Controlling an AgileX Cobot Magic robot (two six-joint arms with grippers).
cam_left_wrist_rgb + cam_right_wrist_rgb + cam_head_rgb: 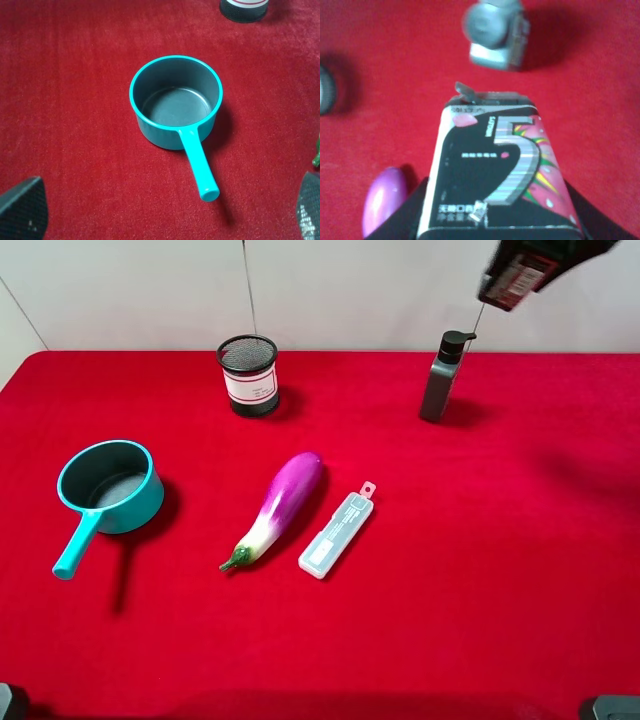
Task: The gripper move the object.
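Right wrist view: the right gripper is clenched on the object. Its dark fingers press the box's two sides, and the label with a large 5 faces the camera. In the exterior high view the same gripper holds the object in the air at about 1 o'clock of the scene, clear of the red tablecloth. The pump bottle stands toward 7 o'clock from it.

I judge the carry to be the step in hand: the grasp is made, the box is aloft, and placing is not yet done. The next move calls for travel to a bare patch of cloth, a descent that misses the bottle, and release once the box rests flat.

The left gripper is spread wide and holds nothing. It looks down on the teal saucepan, which lies at 9 o'clock on the table.

Only the right wrist view shows the grip and the label up close. Only the exterior view shows the box's height and the whole layout: mesh cup at 11 o'clock, eggplant and plastic case near the centre.
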